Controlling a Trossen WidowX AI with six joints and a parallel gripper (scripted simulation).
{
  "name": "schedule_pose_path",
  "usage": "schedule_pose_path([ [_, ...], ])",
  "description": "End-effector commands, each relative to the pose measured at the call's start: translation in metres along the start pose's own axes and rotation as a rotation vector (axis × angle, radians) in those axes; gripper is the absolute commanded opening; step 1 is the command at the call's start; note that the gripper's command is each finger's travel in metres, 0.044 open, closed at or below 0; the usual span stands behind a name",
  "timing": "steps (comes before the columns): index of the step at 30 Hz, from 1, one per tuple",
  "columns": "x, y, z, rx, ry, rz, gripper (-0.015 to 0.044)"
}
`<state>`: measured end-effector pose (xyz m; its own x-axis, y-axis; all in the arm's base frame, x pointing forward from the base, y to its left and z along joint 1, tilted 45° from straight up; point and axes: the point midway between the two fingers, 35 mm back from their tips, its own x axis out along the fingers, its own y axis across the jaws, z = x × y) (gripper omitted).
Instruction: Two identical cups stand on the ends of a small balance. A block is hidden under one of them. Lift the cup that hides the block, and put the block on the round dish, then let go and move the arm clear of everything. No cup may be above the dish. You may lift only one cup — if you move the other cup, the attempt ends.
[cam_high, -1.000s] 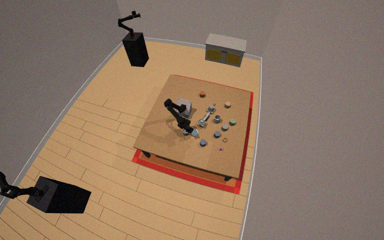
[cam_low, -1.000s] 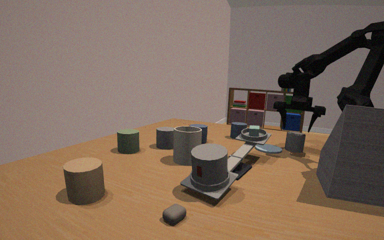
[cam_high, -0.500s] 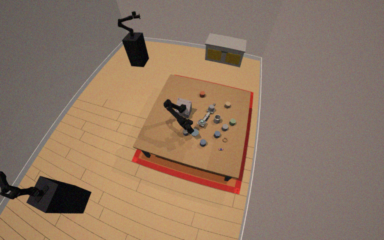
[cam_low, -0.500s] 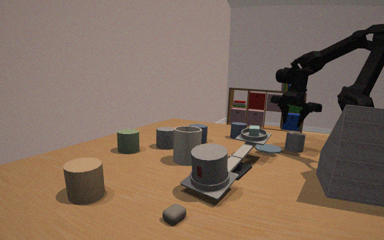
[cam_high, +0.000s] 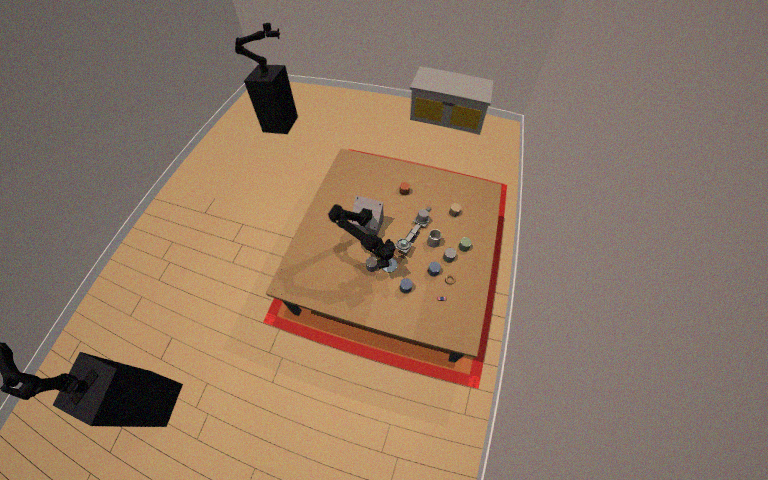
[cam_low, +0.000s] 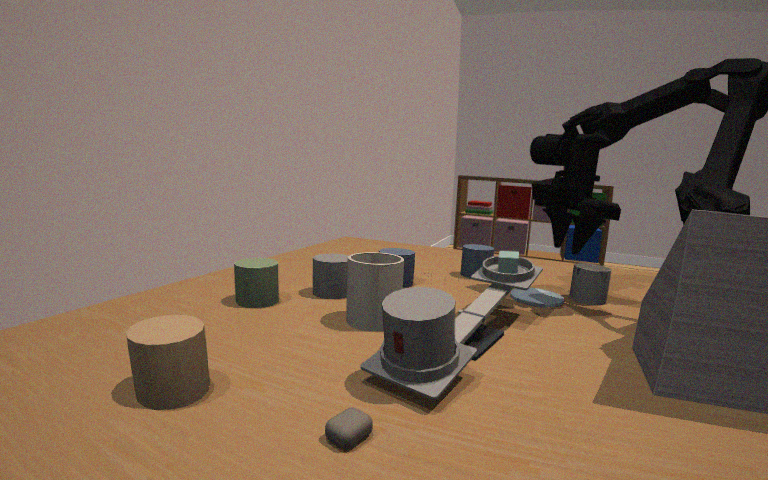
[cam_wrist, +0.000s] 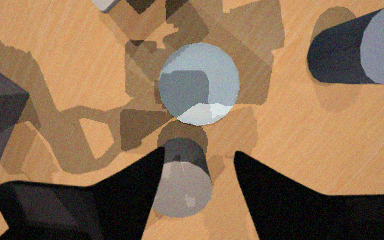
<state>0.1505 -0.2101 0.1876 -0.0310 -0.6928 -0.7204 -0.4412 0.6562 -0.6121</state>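
Note:
A pale green block (cam_high: 403, 244) (cam_low: 508, 259) sits uncovered in the far pan of the balance (cam_low: 481, 302). One grey cup (cam_high: 422, 215) (cam_low: 419, 328) stands upside down on the other pan, with a red mark on its side. The beam slopes down towards that cup. The other grey cup (cam_high: 371, 264) (cam_low: 590, 284) (cam_wrist: 184, 192) stands on the table, beside the round pale blue dish (cam_low: 536, 297) (cam_wrist: 222, 75) and apart from it. The dish holds nothing. My gripper (cam_low: 566, 249) (cam_wrist: 199, 154) is partly open and empty, above the table near that cup and the dish.
A tall hollow cup (cam_high: 434, 237) (cam_low: 370, 300) stands beside the balance. Green (cam_high: 464, 243) (cam_low: 256, 283), tan (cam_high: 455, 210) (cam_low: 168, 362), grey (cam_low: 330, 277) and blue (cam_high: 406, 285) (cam_low: 477, 260) cylinders stand around. A stone (cam_low: 348, 428) lies near the cup-bearing pan.

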Motion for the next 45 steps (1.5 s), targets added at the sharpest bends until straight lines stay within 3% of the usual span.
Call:
schedule_pose_path([
  [1,0.002,0.001,0.01,0.105,0.002,0.016,0.026],
  [30,-0.008,0.026,0.098,1.078,0.04,0.062,0.026],
  [45,-0.018,0.051,0.139,1.408,0.043,0.074,0.026],
])
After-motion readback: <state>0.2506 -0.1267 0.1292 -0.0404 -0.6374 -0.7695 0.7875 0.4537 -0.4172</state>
